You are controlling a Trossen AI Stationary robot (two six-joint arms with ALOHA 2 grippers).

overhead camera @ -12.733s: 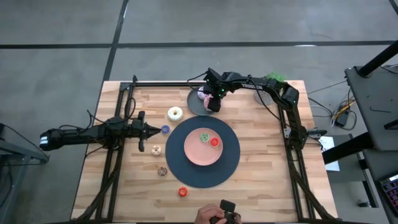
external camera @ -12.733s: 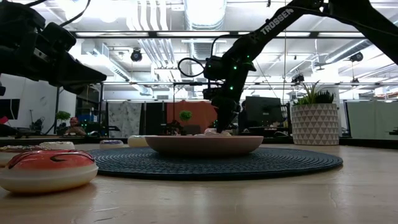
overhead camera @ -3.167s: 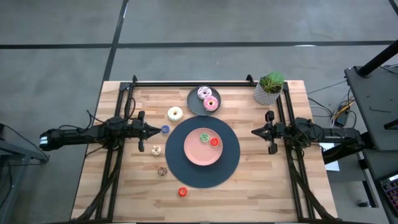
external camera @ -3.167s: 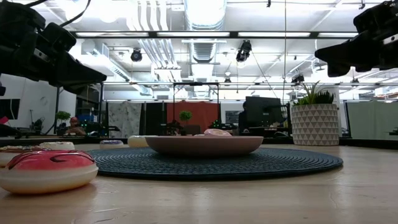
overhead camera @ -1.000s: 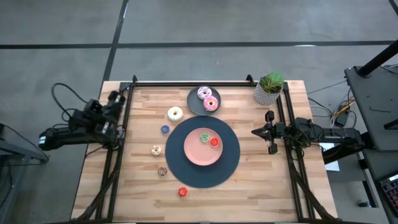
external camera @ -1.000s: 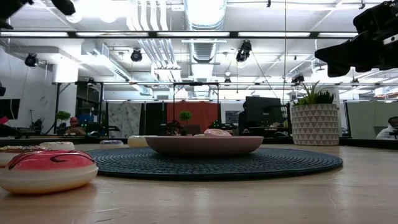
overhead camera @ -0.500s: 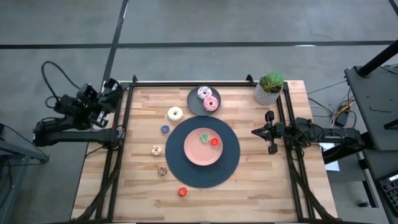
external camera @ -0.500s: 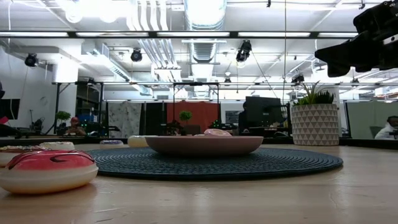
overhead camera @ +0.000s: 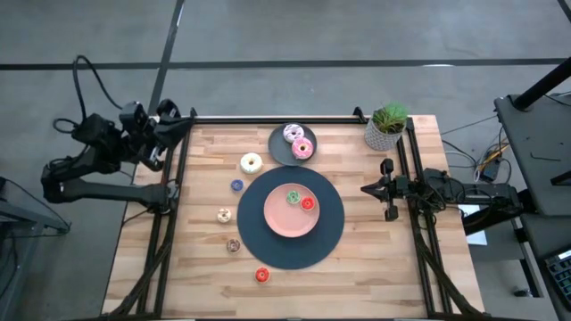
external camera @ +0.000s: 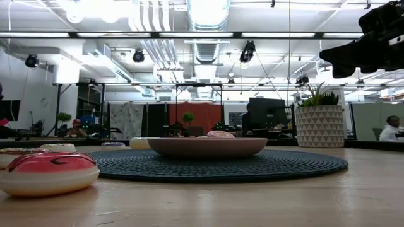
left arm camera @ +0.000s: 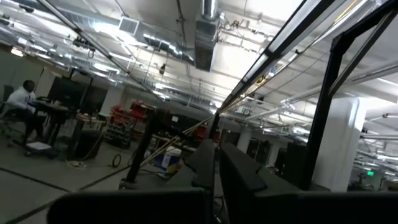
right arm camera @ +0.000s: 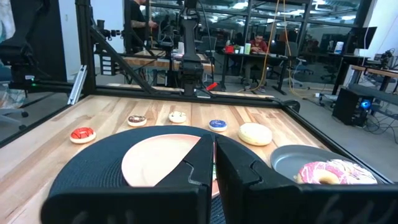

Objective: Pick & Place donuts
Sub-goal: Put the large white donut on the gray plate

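Looking straight down first: my left hand (overhead camera: pixel 169 114) has swung up and off the table's far left corner, fingers pressed together and holding nothing, where a few seconds ago it was lower, beside the left edge. My right hand (overhead camera: pixel 368 188) waits at the right side of the table (overhead camera: pixel 375 267), also closed and empty. Two large donuts, sprinkled (overhead camera: pixel 293 134) and pink (overhead camera: pixel 302 148), sit on the small grey plate (overhead camera: pixel 277 150); green (overhead camera: pixel 292 197) and red (overhead camera: pixel 307 203) tiny ones lie on the pink plate (overhead camera: pixel 285 223). The cream donut (overhead camera: pixel 252 163), blue (overhead camera: pixel 236 185), tan (overhead camera: pixel 223 214), brown (overhead camera: pixel 233 245) and another red one (overhead camera: pixel 261 275) rest on bare wood.

From table height, that red donut (external camera: pixel 47 171) looms near, and only my right arm shows, high at one side.

My left wrist camera sees only ceiling and room past its closed fingers (left arm camera: pixel 205 163).

My right wrist camera looks across both plates past shut fingers.

With both arms pulled away, I judge my left arm is setting out again, as five donuts stay unplaced.
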